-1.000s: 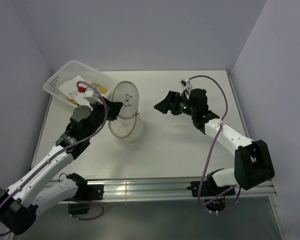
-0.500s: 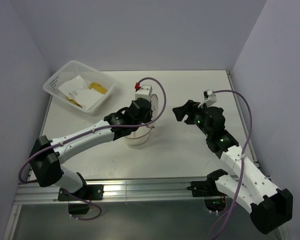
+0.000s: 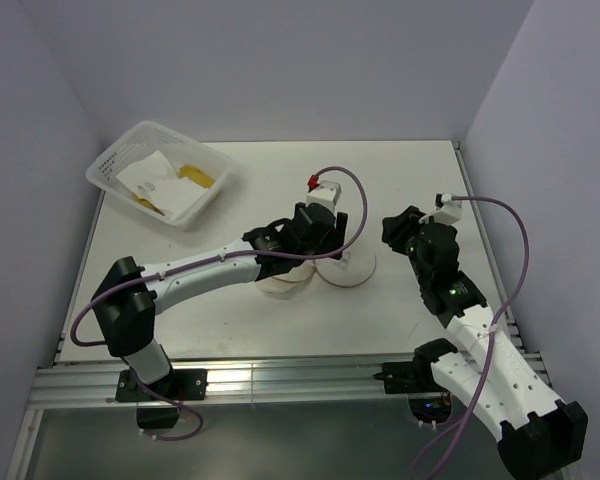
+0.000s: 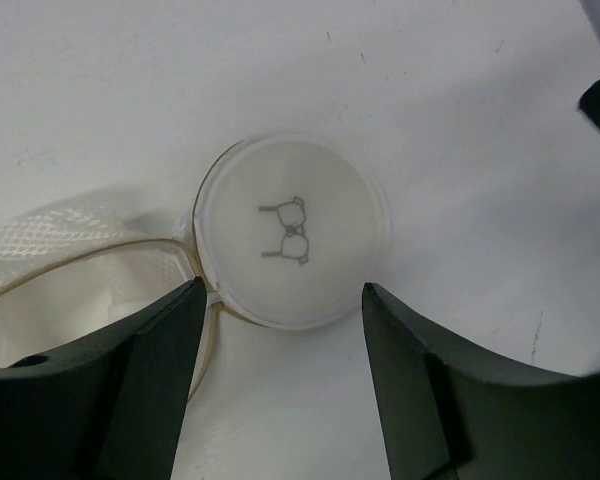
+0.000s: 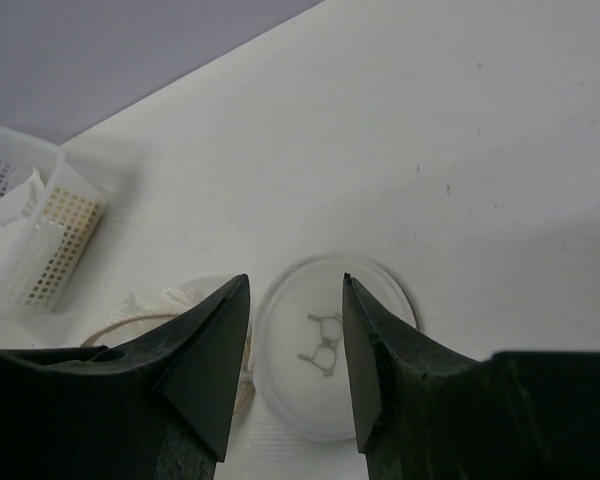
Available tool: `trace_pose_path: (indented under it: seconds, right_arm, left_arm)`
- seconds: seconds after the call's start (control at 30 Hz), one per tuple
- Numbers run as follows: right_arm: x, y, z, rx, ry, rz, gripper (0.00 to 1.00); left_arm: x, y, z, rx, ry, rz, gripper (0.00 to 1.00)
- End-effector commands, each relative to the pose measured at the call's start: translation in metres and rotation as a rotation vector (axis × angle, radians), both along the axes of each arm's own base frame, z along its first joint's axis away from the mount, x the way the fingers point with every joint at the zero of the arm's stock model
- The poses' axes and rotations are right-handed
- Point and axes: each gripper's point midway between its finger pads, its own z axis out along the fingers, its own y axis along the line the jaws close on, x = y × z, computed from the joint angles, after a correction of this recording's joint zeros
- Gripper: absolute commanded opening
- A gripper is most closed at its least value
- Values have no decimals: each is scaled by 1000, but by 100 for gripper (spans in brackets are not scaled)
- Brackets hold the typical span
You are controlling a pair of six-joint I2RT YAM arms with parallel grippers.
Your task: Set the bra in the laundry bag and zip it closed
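The laundry bag (image 3: 280,285) lies flattened at the table's middle, half under my left arm. Its tan hoop rim (image 4: 80,262) shows in the left wrist view. The round flap lid (image 3: 352,268) rests flat on the table to its right, the black spectacles mark (image 4: 288,230) facing up. My left gripper (image 3: 320,252) hovers over the lid's near edge, open (image 4: 282,292), touching nothing. My right gripper (image 3: 395,228) stands to the lid's right, open (image 5: 292,285) and empty, the lid (image 5: 330,350) showing between its fingers. I cannot pick out the bra for certain.
A white perforated plastic basket (image 3: 115,165) stands tilted at the back left, holding crumpled white cloth (image 3: 150,180) and something yellow (image 3: 195,178). The basket (image 5: 40,235) also shows in the right wrist view. Walls close in the table at the back and both sides.
My left arm swung from the basket side to the middle, laid the lid flat and opened its jaws. The right gripper drew back to the right and narrowed its jaws.
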Motion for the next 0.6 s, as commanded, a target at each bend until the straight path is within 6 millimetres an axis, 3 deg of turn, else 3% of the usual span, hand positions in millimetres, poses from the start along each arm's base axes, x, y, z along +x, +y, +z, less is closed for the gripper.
trace_pose_path:
  seconds: [0.0,0.07,0.13,0.17,0.2,0.23,0.27,0.3,0.33,0.37,0.4,0.47,0.5,0.57]
  right_arm:
    - [2,-2,-3,8,-16,-10,49]
    - [2,8,1,18,-42,47,46]
    - [3,16,-2,17,-39,91,45]
    - [2,22,-7,21,-24,122,42]
    - [2,24,-13,20,-6,134,40]
    - [5,28,-18,18,2,150,37]
    - [5,31,-22,25,8,167,33]
    - [5,38,-24,33,14,202,30]
    - [7,42,-27,41,18,217,26]
    - [8,44,-29,41,25,223,16]
    - [7,50,-29,49,32,257,13]
    - [8,53,-35,48,51,270,11]
    - [7,54,-36,48,51,276,11]
    - [6,57,-39,54,54,289,11]
  left_arm:
    - [11,-12,60,-141,-86,-22,70]
    - [18,-1,67,-132,-97,3,70]
    - [34,25,77,-159,-88,40,66]
    - [38,39,68,-157,-67,56,65]
    - [60,68,72,-194,-58,132,59]
    - [62,84,88,-258,-57,131,55]
    - [66,103,77,-268,-31,160,52]
    - [87,143,81,-303,-33,258,48]
    - [90,166,95,-341,-56,294,47]
    - [96,187,93,-347,-53,345,48]
    - [112,228,96,-361,-68,449,50]
    - [124,269,98,-357,-84,550,53]
    - [135,304,96,-335,-95,644,56]
    - [150,341,80,-273,-83,768,56]
